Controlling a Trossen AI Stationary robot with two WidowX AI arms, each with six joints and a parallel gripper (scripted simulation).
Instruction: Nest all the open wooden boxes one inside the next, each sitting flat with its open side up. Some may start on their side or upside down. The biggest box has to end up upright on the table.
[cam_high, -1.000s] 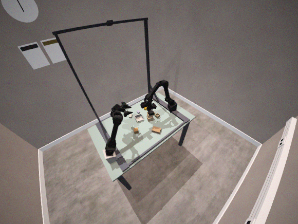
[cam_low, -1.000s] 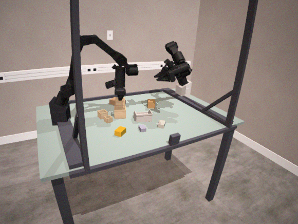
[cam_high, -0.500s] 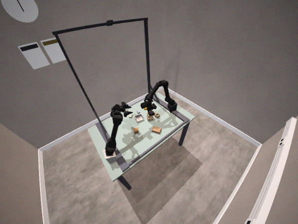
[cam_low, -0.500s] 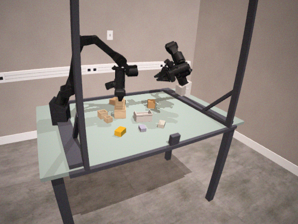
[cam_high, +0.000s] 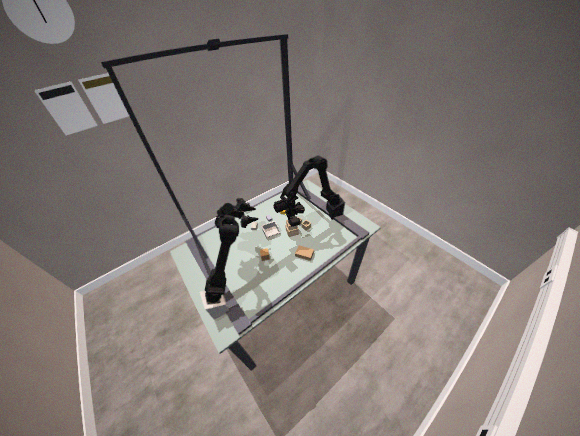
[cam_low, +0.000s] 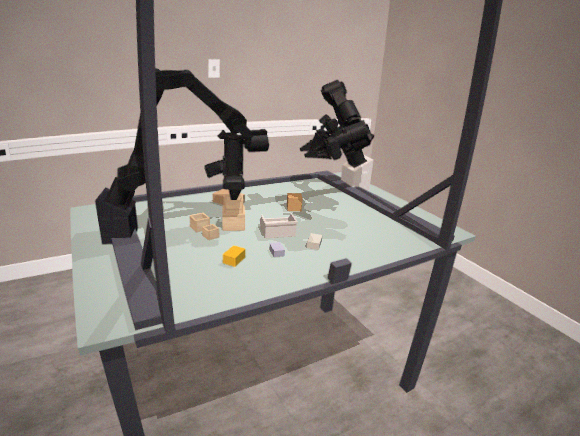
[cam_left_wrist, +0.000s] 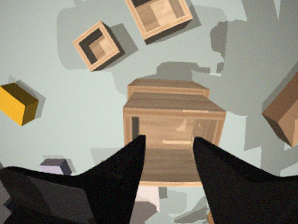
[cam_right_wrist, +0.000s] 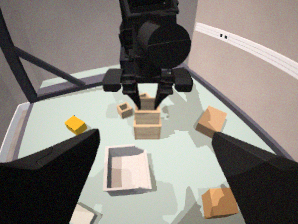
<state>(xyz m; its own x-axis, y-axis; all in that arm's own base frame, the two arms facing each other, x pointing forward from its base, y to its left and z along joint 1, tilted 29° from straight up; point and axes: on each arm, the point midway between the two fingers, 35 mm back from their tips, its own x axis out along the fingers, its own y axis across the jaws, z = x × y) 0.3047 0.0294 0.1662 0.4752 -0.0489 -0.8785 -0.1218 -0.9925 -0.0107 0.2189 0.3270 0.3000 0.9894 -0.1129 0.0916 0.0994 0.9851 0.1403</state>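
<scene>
My left gripper (cam_low: 233, 192) points straight down and is shut on a mid-sized wooden box (cam_low: 231, 206), which sits at the mouth of a larger open wooden box (cam_low: 234, 221) on the table. In the left wrist view the fingers grip this box (cam_left_wrist: 172, 132) by its walls. Two smaller open boxes (cam_low: 199, 220) (cam_low: 210, 231) stand upright just beside, also seen in the left wrist view (cam_left_wrist: 157, 8) (cam_left_wrist: 97, 44). Another wooden box (cam_low: 294, 202) lies farther off, and one (cam_low: 220, 196) behind the stack. My right gripper (cam_low: 311, 148) is open and empty, raised high near its base.
A white open tray (cam_low: 278, 226) stands mid-table. A yellow block (cam_low: 233, 255), a purple block (cam_low: 277, 249) and a cream block (cam_low: 314, 241) lie in front of it. Dark frame posts stand at the table's edges.
</scene>
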